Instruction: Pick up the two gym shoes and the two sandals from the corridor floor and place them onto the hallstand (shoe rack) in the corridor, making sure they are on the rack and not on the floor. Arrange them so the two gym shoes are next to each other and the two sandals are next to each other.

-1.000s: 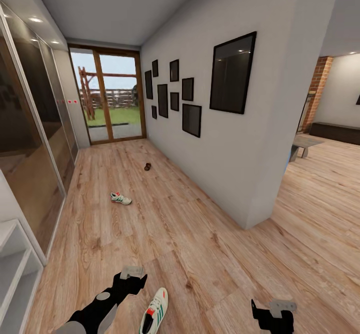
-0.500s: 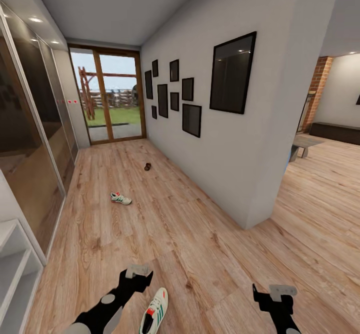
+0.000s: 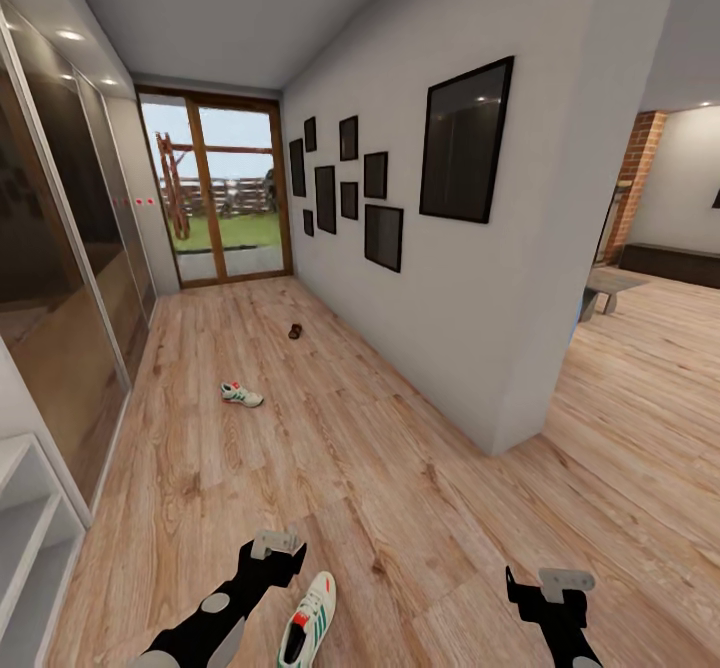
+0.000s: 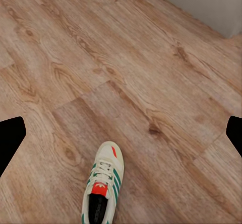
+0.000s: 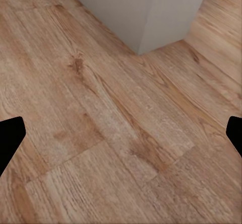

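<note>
warm brown wood-grain planks, the corridor floor point(image 3: 380, 468), run from the robot to a glass door point(image 3: 215, 193) at the far end. near gym shoe point(image 3: 308, 620) lies flat on the floor just beside the left gripper point(image 3: 272, 545), on its inner side and a little nearer the robot, toe pointing up the corridor. in the left wrist view the same shoe point(image 4: 103, 186) sits between the two dark fingertips point(image 4: 10, 141), below them and untouched; cream upper, green stripes, orange-red tongue patch. tips stand at opposite edges of that view, so the left fingers are spread wide, nothing in them.

right gripper point(image 3: 560, 588) hangs over bare planks, well apart from the shoe. right wrist view: fingertips point(image 5: 10, 138) likewise far apart, spread and empty, floor point(image 5: 116, 133) between them and the grey wall corner point(image 5: 146, 12) beyond.

second gym shoe point(image 3: 241, 395) lies on the floor well ahead of the left fingers, mid-corridor. farther still, a small dark brown sandal point(image 3: 295, 331) on the floor, near the wall with black picture frames point(image 3: 465, 143); too small for detail.

hallstand point(image 3: 25, 538) pale grey, open shelf tiers, well out to the outer side of the left fingers, by the mirrored wardrobe doors point(image 3: 50, 278).
</note>
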